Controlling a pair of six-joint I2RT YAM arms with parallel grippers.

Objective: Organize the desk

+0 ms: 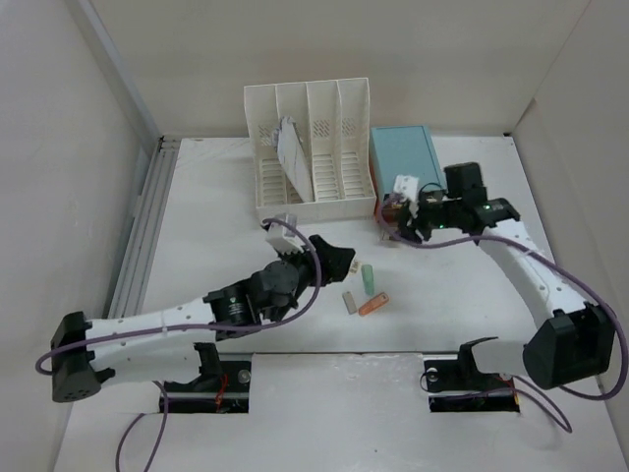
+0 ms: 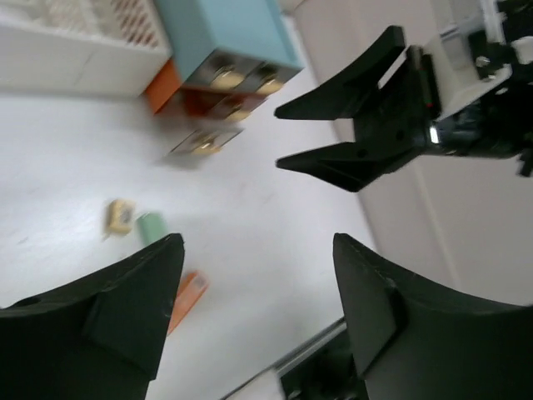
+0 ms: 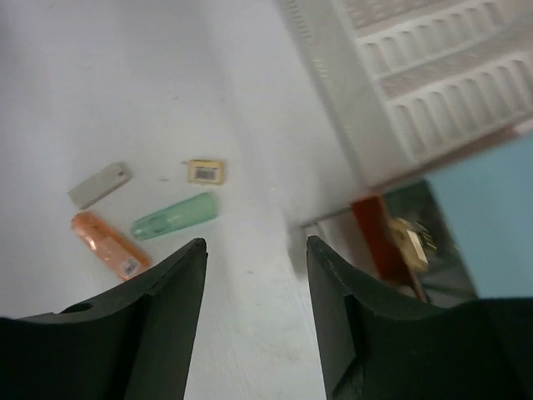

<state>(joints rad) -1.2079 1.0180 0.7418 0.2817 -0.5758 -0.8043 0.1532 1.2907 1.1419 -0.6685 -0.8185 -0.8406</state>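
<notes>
The white desk (image 1: 462,305) holds a green tube (image 1: 369,279), an orange marker (image 1: 372,305) and a grey stick (image 1: 349,302) near its middle. My left gripper (image 1: 344,258) is open and empty just left of them; in the left wrist view (image 2: 258,242) the green tube (image 2: 152,227) and orange marker (image 2: 187,296) lie beside its left finger. My right gripper (image 1: 398,224) is open and empty at the front of the light-blue drawer box (image 1: 405,157). In the right wrist view (image 3: 255,242) it hovers over bare desk beside an open orange drawer (image 3: 375,237).
A white slotted file rack (image 1: 310,147) holding papers stands at the back. A small tan square (image 3: 205,171) lies near the green tube (image 3: 175,215). A grey rail (image 1: 142,236) runs along the left edge. White walls enclose the desk.
</notes>
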